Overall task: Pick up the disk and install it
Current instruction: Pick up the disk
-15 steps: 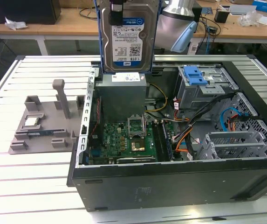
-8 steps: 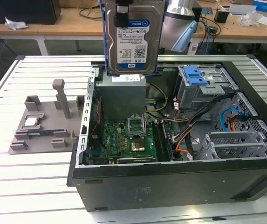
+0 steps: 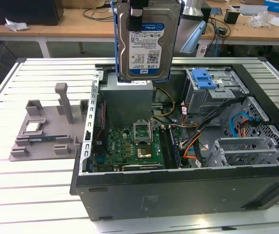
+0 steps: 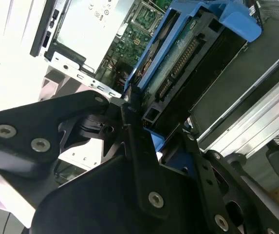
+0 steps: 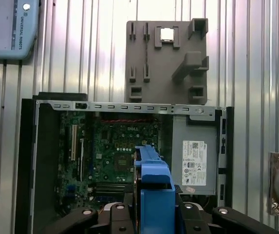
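Hand [image 3: 136, 18] pinching disk [image 3: 146, 44], holding it upright, label showing, above open computer case [image 3: 178, 190] on surface [image 3: 32, 185]. Pick-up done; install step pending, likely calling for lining blue rails with drive cage [image 3: 212, 95].

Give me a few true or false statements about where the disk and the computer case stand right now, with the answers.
1. The gripper holds the disk above the computer case. True.
2. The grey fixture sits on the table, at the exterior view's left of the case. True.
3. The disk lies flat on the grey fixture. False: it hangs upright, label facing the exterior view.
4. The case is closed. False: it is open, with the motherboard exposed.
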